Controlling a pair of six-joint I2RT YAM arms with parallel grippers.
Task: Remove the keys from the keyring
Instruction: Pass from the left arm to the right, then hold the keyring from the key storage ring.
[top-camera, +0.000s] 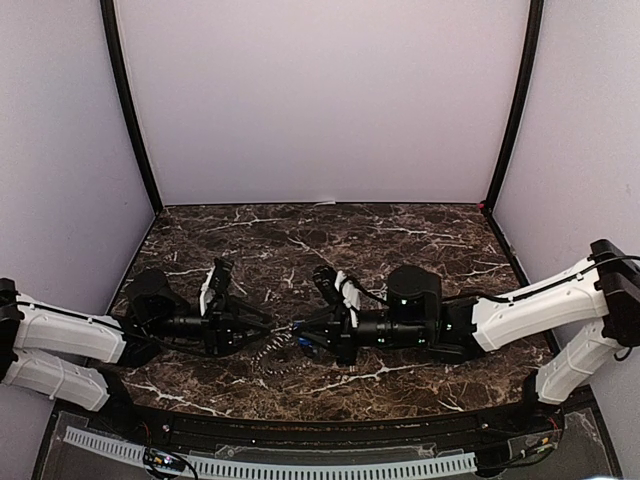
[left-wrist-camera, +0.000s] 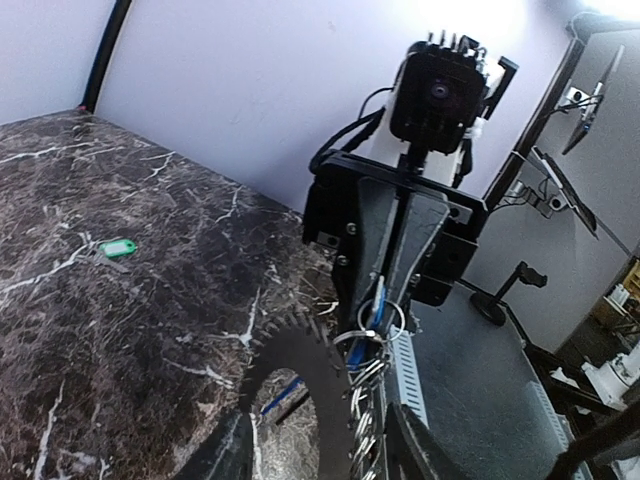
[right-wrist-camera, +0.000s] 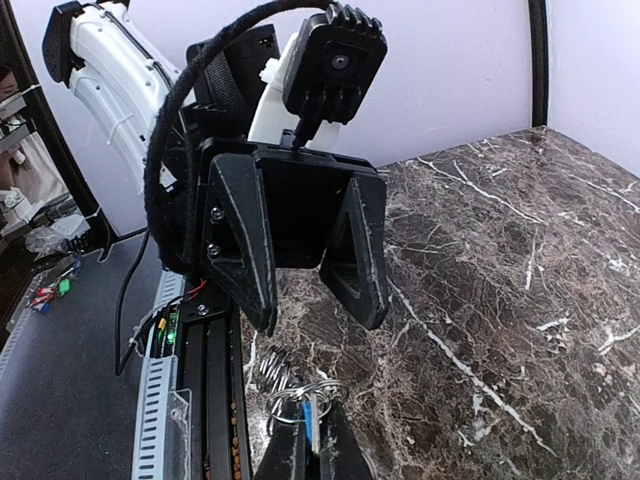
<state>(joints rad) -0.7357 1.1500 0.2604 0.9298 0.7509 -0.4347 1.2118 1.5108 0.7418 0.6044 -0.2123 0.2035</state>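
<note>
The R gripper (left-wrist-camera: 388, 283) was seen clenched, its fingers pressed together on a blue key (left-wrist-camera: 377, 305), w/ a small wire loop (left-wrist-camera: 392, 325) hung just under the tips. The L gripper (right-wrist-camera: 320, 322) was seen released, jaws held apart & pointed at the R gripper, the two set tip to tip near the front-centre of the marble table (left-wrist-camera: 150, 330). The keyring (left-wrist-camera: 300, 352), dark & toothed round the rim, was found btwn the two grippers, its edge just beside the wire loop & close to the L wrist cam. Whether the L tips touched it could not be told. In the R wrist view only its toothed edge was made out, just below the L fingers (right-wrist-camera: 245, 250). A green key (left-wrist-camera: 113, 246) was seen lying flat on the table, well apart from the keyring & from both grippers.
</note>
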